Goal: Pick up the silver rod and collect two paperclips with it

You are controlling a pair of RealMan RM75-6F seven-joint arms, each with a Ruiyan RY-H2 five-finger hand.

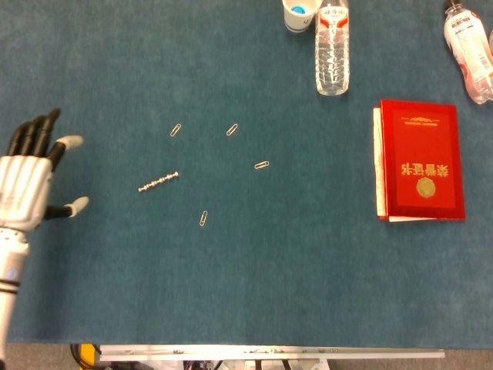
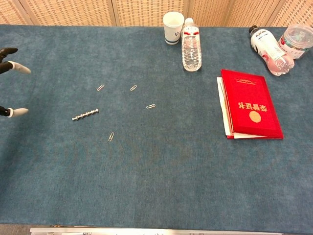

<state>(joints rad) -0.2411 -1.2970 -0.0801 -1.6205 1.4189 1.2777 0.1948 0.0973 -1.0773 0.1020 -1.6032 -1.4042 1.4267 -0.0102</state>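
The silver rod (image 1: 158,182) (image 2: 85,115) lies flat on the blue table, left of centre. Several paperclips are scattered around it: one (image 1: 176,129) behind it, one (image 1: 233,129) further right, one (image 1: 262,165) to the right and one (image 1: 203,219) nearer the front. My left hand (image 1: 31,176) hovers at the table's left side, well left of the rod, fingers spread and holding nothing. In the chest view only the fingertips (image 2: 14,67) of that hand show at the left edge. My right hand is out of sight in both views.
A red booklet (image 1: 420,159) lies at the right. At the back are a paper cup (image 1: 300,13), a clear water bottle (image 1: 332,48), and at the far right another bottle (image 1: 470,48) beside a lidded cup (image 2: 296,40).
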